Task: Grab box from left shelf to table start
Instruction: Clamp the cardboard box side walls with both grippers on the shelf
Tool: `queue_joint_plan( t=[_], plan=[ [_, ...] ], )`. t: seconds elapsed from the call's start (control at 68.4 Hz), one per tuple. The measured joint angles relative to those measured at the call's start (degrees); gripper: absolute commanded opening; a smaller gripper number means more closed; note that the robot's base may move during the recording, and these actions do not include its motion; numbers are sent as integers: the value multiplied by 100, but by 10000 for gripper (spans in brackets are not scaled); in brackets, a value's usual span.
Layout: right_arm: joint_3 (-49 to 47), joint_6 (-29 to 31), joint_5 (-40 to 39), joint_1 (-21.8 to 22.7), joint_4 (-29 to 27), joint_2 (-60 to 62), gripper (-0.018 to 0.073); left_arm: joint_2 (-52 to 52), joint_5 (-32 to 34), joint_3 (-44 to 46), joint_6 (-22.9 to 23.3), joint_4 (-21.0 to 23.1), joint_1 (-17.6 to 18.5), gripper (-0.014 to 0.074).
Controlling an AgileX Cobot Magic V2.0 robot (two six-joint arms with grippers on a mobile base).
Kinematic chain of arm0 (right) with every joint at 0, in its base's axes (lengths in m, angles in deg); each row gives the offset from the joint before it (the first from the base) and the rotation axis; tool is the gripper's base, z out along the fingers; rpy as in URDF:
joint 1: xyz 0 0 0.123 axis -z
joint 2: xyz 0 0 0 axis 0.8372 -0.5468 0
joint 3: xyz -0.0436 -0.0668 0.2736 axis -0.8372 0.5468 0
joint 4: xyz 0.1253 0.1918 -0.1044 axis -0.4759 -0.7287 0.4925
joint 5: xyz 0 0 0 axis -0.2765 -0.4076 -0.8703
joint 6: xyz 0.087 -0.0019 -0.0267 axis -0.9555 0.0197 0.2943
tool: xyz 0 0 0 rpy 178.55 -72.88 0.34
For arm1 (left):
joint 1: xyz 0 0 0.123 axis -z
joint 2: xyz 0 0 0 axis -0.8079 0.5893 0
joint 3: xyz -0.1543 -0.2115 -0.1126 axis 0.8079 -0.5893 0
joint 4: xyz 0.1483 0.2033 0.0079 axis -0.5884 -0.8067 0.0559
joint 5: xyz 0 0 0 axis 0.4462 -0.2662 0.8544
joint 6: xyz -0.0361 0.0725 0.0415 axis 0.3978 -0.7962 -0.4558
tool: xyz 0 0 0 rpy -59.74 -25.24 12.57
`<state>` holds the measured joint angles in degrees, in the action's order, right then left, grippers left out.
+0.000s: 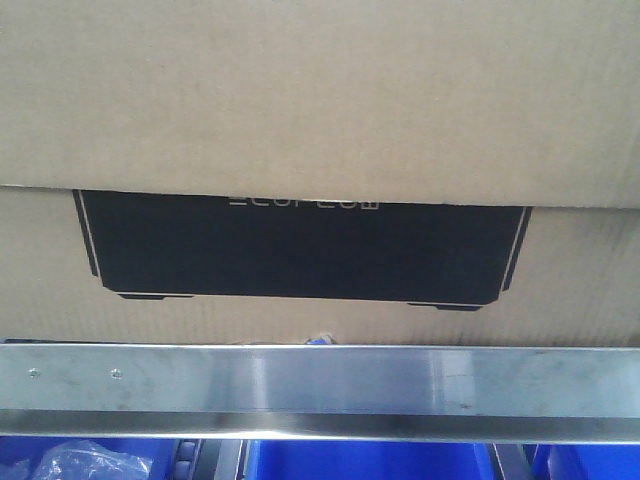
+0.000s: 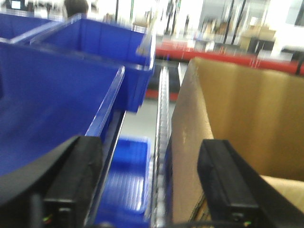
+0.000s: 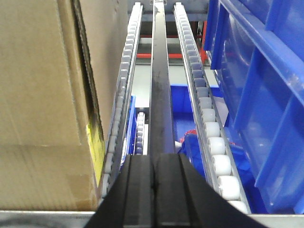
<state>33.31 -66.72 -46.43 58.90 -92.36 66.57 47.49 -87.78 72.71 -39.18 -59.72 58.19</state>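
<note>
The brown cardboard box point(image 1: 320, 100) with its black printed panel fills the front view, standing on the left shelf behind the silvery front rail point(image 1: 320, 380). In the left wrist view my left gripper point(image 2: 149, 185) is open. It straddles the box's point(image 2: 237, 109) side wall, one finger outside and one finger point(image 2: 228, 180) over the open inside. My right gripper point(image 3: 154, 190) is shut with nothing between its fingers. It hovers above the dark centre bar, to the right of the box point(image 3: 42, 95) and apart from it. The table is out of view.
Blue plastic bins point(image 2: 57, 95) stand close on the box's left, and more bins point(image 3: 266, 95) on its right. Roller tracks point(image 3: 206, 118) run along the shelf beside the box. Further blue bins point(image 1: 350, 462) sit below the rail.
</note>
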Motion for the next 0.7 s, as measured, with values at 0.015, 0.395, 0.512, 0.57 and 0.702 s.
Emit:
queue_joint_plan(
  t=[0.015,0.395,0.512,0.57,0.702],
  plan=[
    [0,0,-9,0,0,0,58,113,-114,105,-27,0,0,372],
    [0,0,-13,0,0,0,58,2635,-2873,3271,-916,458,558,372],
    [0,0,-36,0,0,0,58,3360,-3309,3788,-928,492,845,372],
    [0,0,-39,0,0,0,58,3714,-3527,3997,-936,501,887,372],
    [0,0,-39,0,0,0,58,4476,-3874,4356,-817,341,900,372]
  ],
)
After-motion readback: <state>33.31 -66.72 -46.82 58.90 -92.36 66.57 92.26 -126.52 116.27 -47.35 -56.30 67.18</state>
